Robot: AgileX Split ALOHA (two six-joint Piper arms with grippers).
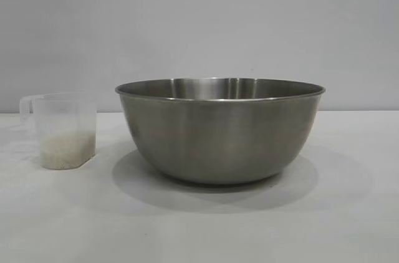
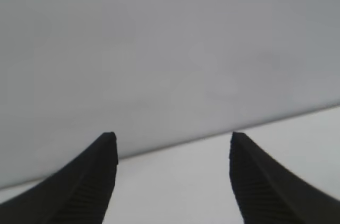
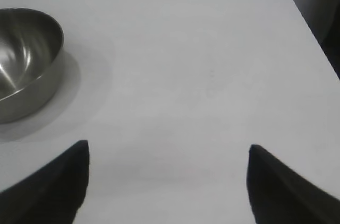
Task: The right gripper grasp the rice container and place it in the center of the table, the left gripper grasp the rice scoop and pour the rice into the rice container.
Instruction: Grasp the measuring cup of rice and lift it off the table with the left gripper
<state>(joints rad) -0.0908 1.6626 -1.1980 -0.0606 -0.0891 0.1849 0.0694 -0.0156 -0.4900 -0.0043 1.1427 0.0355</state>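
While resting upright mid-table (image 1: 349, 225), large brushed-steel rice container (image 1: 219, 131), well clear of spread right gripper (image 3: 169, 152); translucent rice scoop (image 1: 62, 129) beside it, rice (image 1: 66, 152) inside; left gripper (image 2: 173, 139) agape, empty.

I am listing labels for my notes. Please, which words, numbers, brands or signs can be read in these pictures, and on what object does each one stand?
None can be read.
Rice scoop: no printed scale or marks can be made out.
Rice container: plain steel, no brand.
Table: bare white.
Left claw and right claw: no lettering.
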